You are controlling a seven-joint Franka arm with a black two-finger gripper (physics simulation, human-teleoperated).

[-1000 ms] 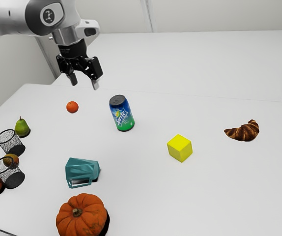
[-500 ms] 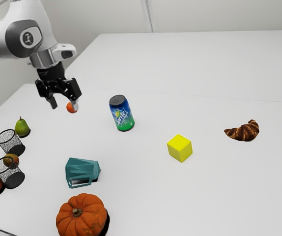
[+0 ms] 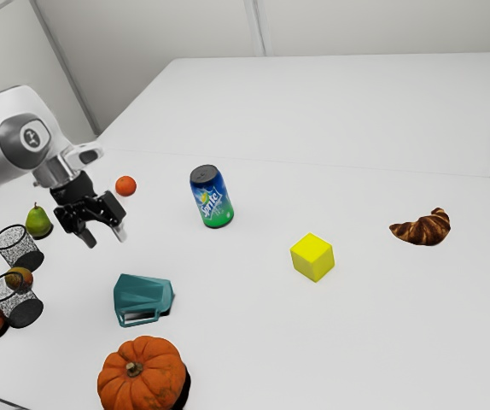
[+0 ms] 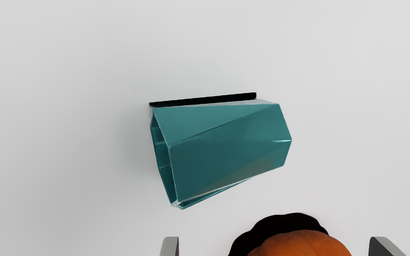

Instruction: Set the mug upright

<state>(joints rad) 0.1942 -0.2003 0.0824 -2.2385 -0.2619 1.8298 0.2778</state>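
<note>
My gripper (image 3: 105, 238) hangs above the table on the exterior view's left, higher than the mug and off toward the pear's side. The teal faceted mug (image 3: 142, 296) lies on its side, its handle facing the pumpkin. In the wrist view the mug (image 4: 226, 142) shows its side wall, with part of its hollow mouth at one end. The gripper (image 4: 274, 247) is open there, fingers wide apart, and nothing is held between them.
An orange pumpkin (image 3: 142, 376) sits close to the mug's handle side. Two mesh cups (image 3: 23, 309), a pear (image 3: 37, 221) and round fruits stand at the exterior view's left. A soda can (image 3: 212, 198), yellow cube (image 3: 312, 257), croissant (image 3: 424, 229) and small orange (image 3: 125, 185) lie farther off.
My gripper has come down and toward the exterior view's left, now lower and closer to the mug; the small orange is uncovered again. The mug and other objects have not moved.
</note>
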